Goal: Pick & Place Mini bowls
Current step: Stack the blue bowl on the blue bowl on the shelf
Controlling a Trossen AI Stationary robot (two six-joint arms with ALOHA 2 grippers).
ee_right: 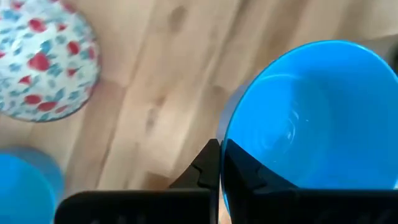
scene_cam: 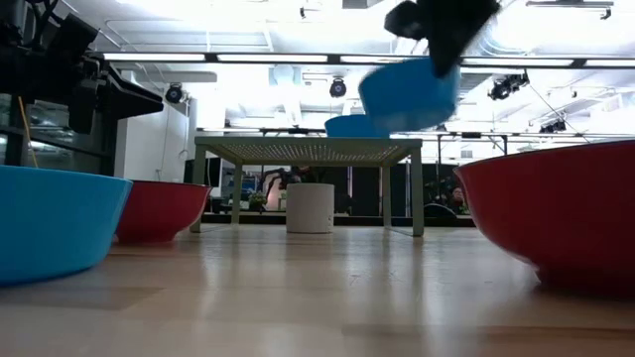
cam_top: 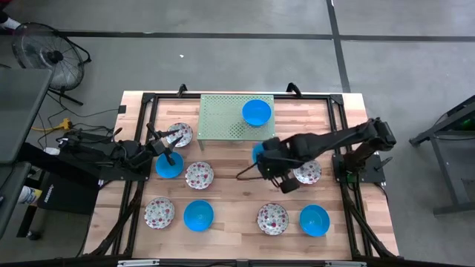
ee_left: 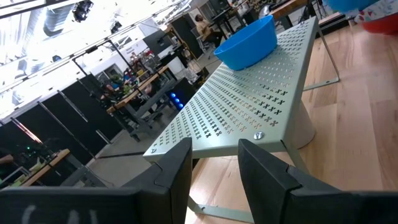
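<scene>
— Nearest the lens, lower right of the wrist picture? Right gripper [ee_right: 219, 163], pinching the rim of a solid bright blue mini bowl [ee_right: 311, 118], lifted off the wooden table [cam_top: 237, 204].

— And from above? Centre frame, just below the pale green perforated metal rack [cam_top: 223, 119] bearing another blue mini bowl [cam_top: 256, 112].

— Left gripper [ee_left: 214, 165]? Spread, at centre left, over a third blue bowl [cam_top: 169, 165].
</scene>
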